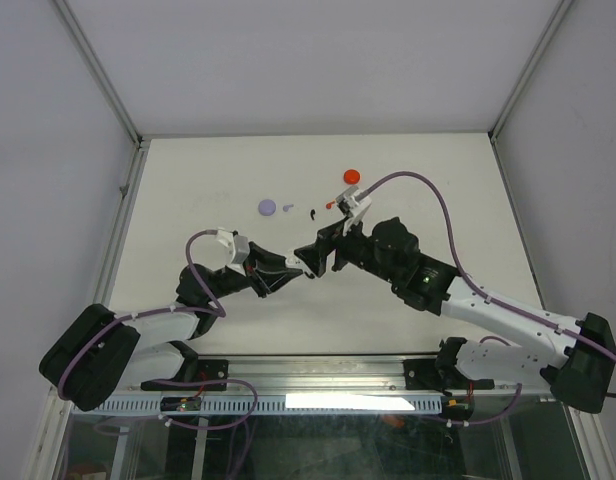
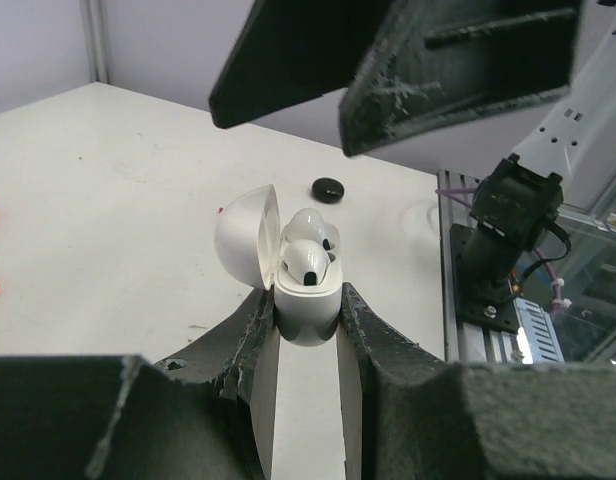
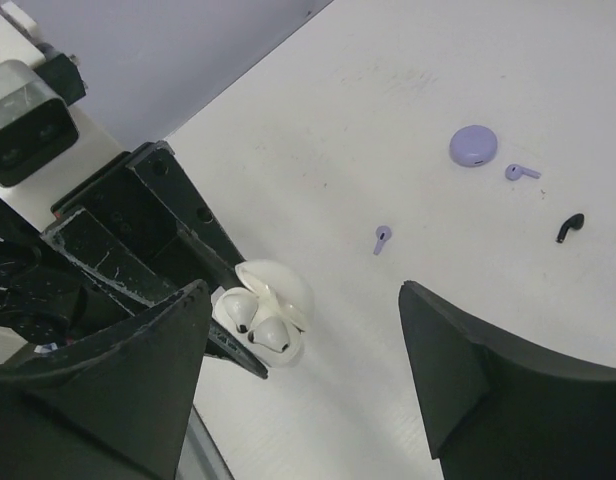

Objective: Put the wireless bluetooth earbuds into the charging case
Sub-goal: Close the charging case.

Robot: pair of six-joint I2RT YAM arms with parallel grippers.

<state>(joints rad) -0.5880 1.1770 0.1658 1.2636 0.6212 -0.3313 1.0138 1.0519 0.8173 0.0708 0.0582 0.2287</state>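
— Where are we?

— My left gripper [image 2: 304,300] is clamped on the lower sides of the glossy white rounded plastic charging case [image 2: 306,325], held up above the white table [image 2: 108,200], lid [image 2: 243,240] hinged back. Two white stemmed plastic earbuds [image 2: 308,262] sit in its wells. My right gripper [image 3: 303,295] hangs just above, jaws spread, holding nothing.

— What worries you?

— The nearer bud looks slightly proud, though I can't be sure. If I push the lid over it, it could pop out and drop. And the case is smooth; an off-centre press from above might twist it out of the fingers.
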